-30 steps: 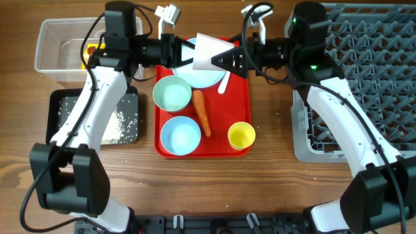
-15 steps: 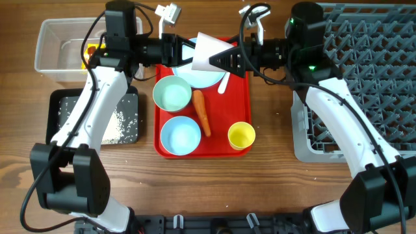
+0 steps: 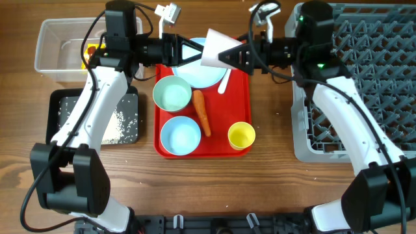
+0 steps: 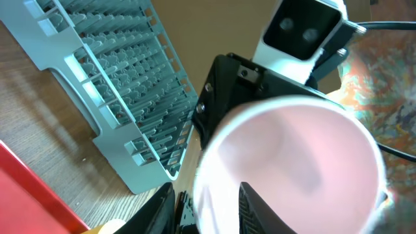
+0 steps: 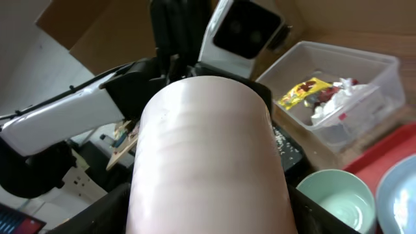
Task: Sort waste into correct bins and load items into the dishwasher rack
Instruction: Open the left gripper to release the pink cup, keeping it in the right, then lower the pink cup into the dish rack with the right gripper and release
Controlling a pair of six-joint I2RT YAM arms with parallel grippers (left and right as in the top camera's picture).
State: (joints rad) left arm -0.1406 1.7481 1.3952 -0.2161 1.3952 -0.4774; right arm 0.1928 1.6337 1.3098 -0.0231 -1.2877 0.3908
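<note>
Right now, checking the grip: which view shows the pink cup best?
Overhead: the whole pink cup, on its side in the right gripper. Left wrist shows only its inside; right wrist only its outer wall.

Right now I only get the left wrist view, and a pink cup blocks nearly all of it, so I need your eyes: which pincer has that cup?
Observer: Overhead, the right pincer is closed on the pink cup, holding it sideways in the air.
Operator: And my left one?
Observer: The left pincer stands open at the cup's rim; whether it touches, I cannot tell.
Operator: What sits below?
Observer: The far end of the red tray, with a pale-blue plate under the cup.
</note>
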